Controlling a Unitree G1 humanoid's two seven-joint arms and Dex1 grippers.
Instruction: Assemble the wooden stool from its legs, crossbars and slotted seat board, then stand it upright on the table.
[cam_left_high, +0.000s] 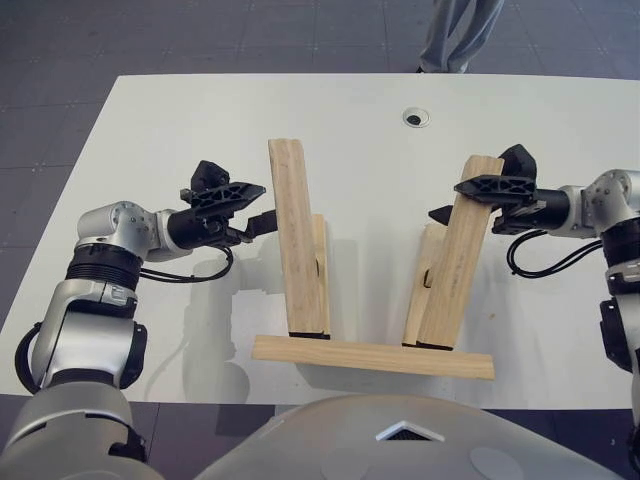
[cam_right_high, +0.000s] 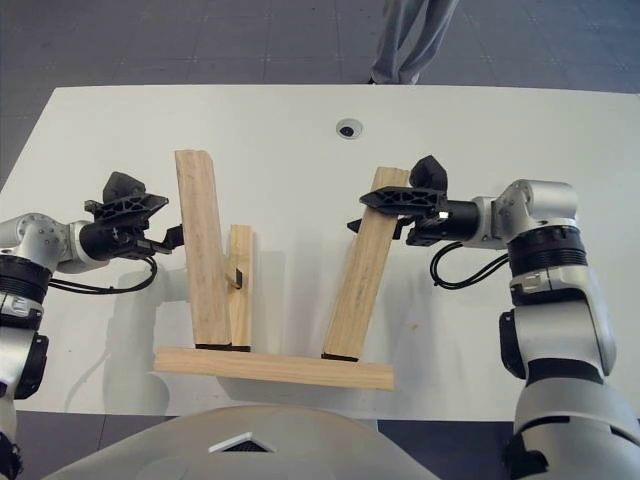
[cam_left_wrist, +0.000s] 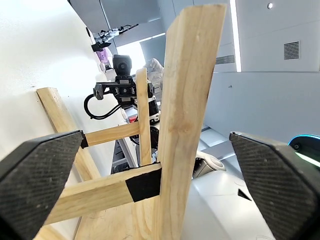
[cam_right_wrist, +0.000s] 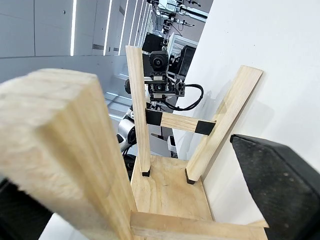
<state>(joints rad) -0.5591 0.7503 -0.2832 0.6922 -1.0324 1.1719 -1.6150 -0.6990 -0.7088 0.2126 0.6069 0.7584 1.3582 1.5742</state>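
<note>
Evidently the stool (cam_right_high: 355, 280) is all but built, with legs and crossbars seated in the seat board (cam_left_high: 370, 357), yet it lies on its side on the table (cam_left_high: 180, 130), the board on edge nearest me and the legs pointing away. That is why my arms come in from either flank, level with the far ends of the two raised legs: those ends give the most leverage for tipping the frame up. My right gripper (cam_left_high: 450, 200) straddles the tip of the right upper leg (cam_left_high: 462, 250) with its jaws spread, one finger close against the wood and the other pad (cam_right_wrist: 280, 190) apart from it, so nothing is clamped. My left gripper (cam_left_high: 262, 205) hangs just beside the left upper leg (cam_left_high: 293, 230) without touching, jaws wide, the pads (cam_left_wrist: 35, 175) framing that leg and the crossbar (cam_left_wrist: 95, 192) behind it. I judge assembly done and only the righting left — both sides need a firm grip first, or the stool could twist and a joint slip loose.
</note>
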